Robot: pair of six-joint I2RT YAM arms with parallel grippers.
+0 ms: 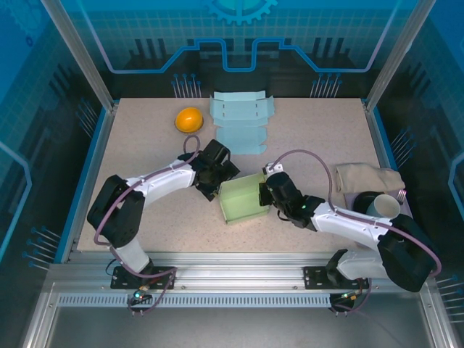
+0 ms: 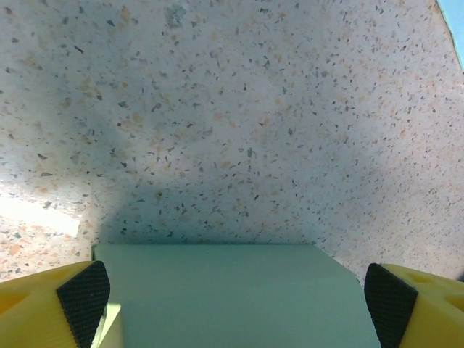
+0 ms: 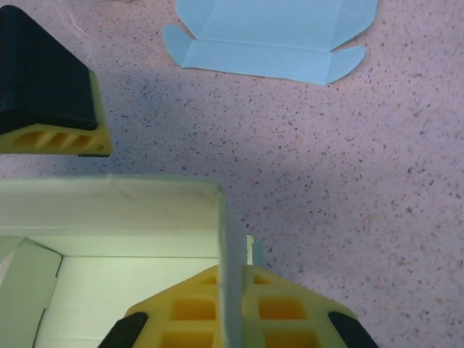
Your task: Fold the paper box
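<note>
The pale green paper box (image 1: 243, 201) lies mid-table, partly folded, with walls standing and its inside facing up. My right gripper (image 1: 267, 190) is shut on the box's right wall (image 3: 230, 239), one yellow finger inside and one outside. My left gripper (image 1: 217, 174) stands open at the box's far left corner. In the left wrist view a green panel (image 2: 225, 290) lies between its wide-apart pads (image 2: 83, 293); I cannot tell whether they touch it. One left finger (image 3: 47, 90) shows beyond the box's far wall.
A flat light-blue box blank (image 1: 241, 122) lies at the back middle, also seen as a blue sheet (image 3: 268, 36). An orange round object (image 1: 188, 119) sits left of it. A beige cloth (image 1: 366, 177) and a cup (image 1: 382, 205) are at the right edge.
</note>
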